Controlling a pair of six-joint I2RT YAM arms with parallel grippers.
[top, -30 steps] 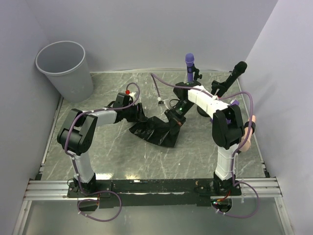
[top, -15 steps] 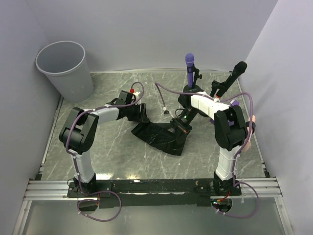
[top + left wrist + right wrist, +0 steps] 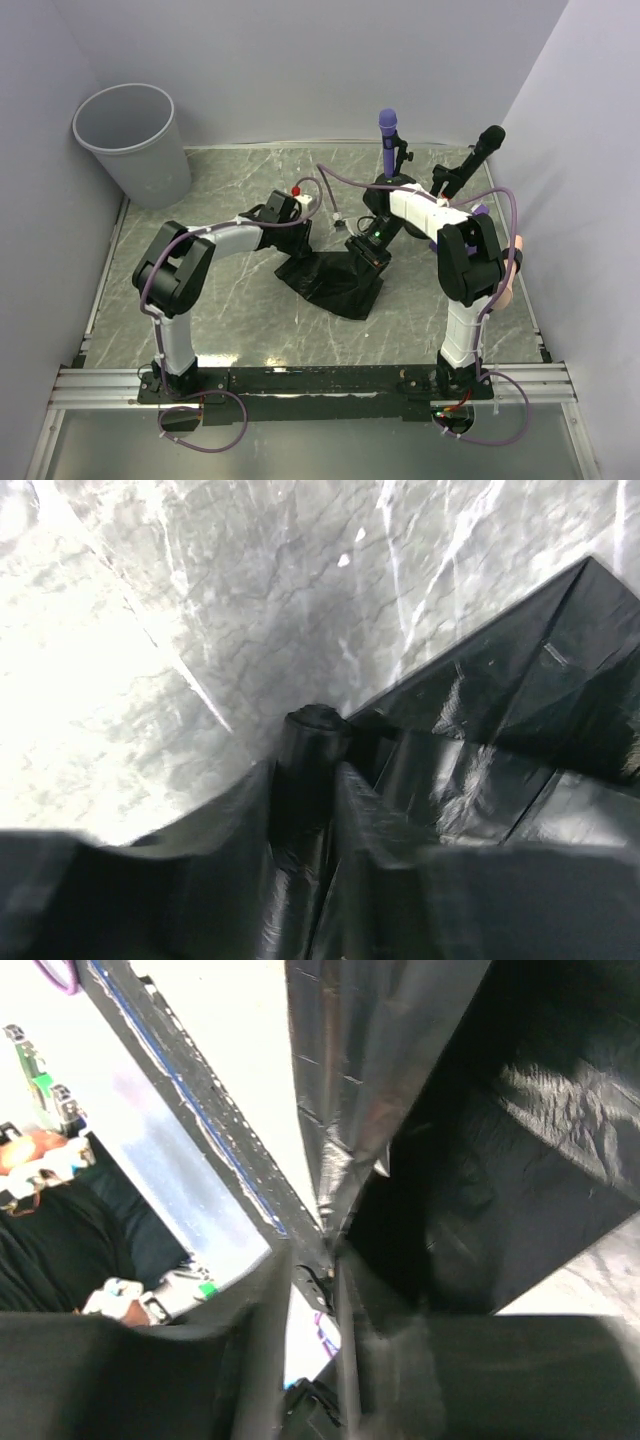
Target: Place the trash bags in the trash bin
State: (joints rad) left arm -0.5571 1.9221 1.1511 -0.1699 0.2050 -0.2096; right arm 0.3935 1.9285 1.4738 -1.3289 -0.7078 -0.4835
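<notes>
Counter (image 3: 230, 310): grey marble. Bin (image 3: 135, 150) stands upright, well apart from the bag (image 3: 335, 280), off its far-left side. We note the bag lies crumpled on the counter, outside the bin. Left fingers (image 3: 250, 830), at the bag's far-left edge, pinch a dark fold of it. Right fingers (image 3: 262, 1340), at the bag's far-right edge, are slightly parted with the bag's edge between them; we cannot tell whether they grip.

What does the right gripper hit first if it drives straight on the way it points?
The black trash bag. The right gripper is aimed right at it, and a fold of the bag reaches down to the gap between the jaws, so contact would probably be immediate. What lies behind the bag cannot be seen.
</notes>
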